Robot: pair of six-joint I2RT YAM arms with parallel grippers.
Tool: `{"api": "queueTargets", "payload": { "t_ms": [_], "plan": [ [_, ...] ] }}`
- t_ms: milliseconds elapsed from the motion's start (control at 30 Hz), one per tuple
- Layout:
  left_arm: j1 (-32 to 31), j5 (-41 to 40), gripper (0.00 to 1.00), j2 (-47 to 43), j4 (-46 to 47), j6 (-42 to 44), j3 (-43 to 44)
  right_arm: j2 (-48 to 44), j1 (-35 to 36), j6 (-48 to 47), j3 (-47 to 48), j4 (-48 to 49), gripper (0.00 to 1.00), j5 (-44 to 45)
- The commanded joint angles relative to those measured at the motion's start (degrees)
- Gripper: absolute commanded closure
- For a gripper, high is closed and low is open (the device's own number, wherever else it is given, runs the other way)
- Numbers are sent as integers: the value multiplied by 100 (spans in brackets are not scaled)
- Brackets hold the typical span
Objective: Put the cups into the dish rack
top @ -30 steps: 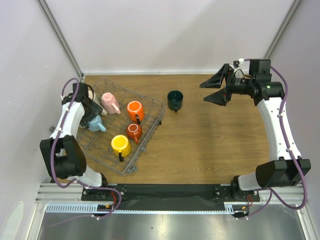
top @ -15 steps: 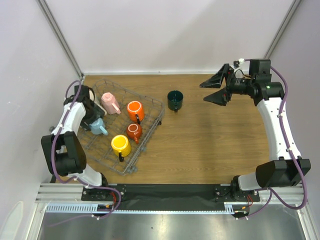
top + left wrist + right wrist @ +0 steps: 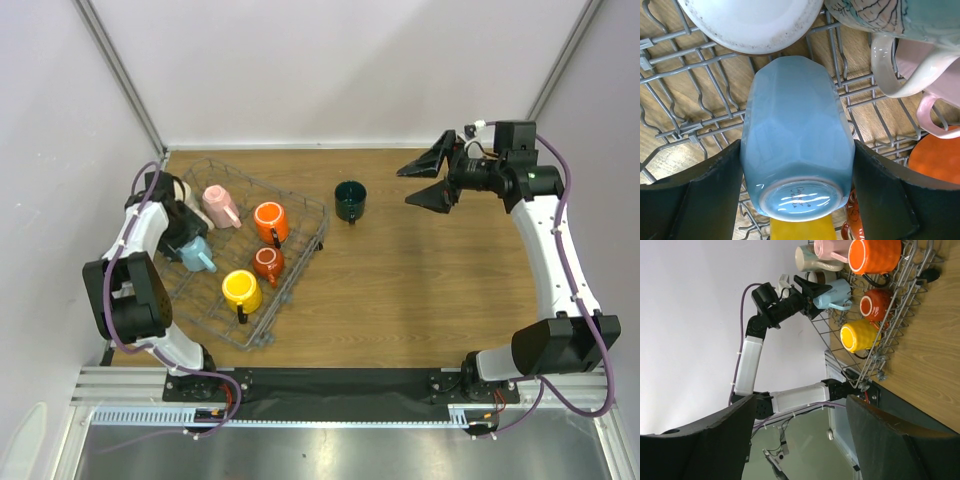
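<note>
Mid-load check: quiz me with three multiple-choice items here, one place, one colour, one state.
1. The dark green cup is: A on the table, right of the dish rack; B inside the rack; C in a hand.
2. The cup between the left hand's fingers is: A yellow; B pink; C light blue.
3. The right hand is: A shut on a cup; B open, empty; C out of view.
A, it stands on bare wood; C, the left wrist view shows a light blue cup there; B, its fingers are spread on nothing.
</note>
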Motion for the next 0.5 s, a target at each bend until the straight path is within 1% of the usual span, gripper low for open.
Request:
{"api": "queueTargets", "payload": {
  "t_ms": [0,67,133,167,200,433,467],
  "plan": [
    [62,302,26,-79,260,120,113,-5,138,28,33,220,22,199],
    [62,347,17,-158,286,120,78,135,235,-33,42,229,21,531],
    [63,399,10,-255,313,129,25,241,393,-51,42,247,21,848],
    [62,408,2,-272,304,146,16,276,437,-104,42,255,21,1146],
    [62,434,0,-290,304,181,25,407,473,-95,42,264,21,1271],
    [71,566,0,-544,199,287,25,1048,877,-297,112,335,20,2115],
    [71,567,0,-658,112,278,8,1129,973,-332,191,317,20,2351]
  ]
}}
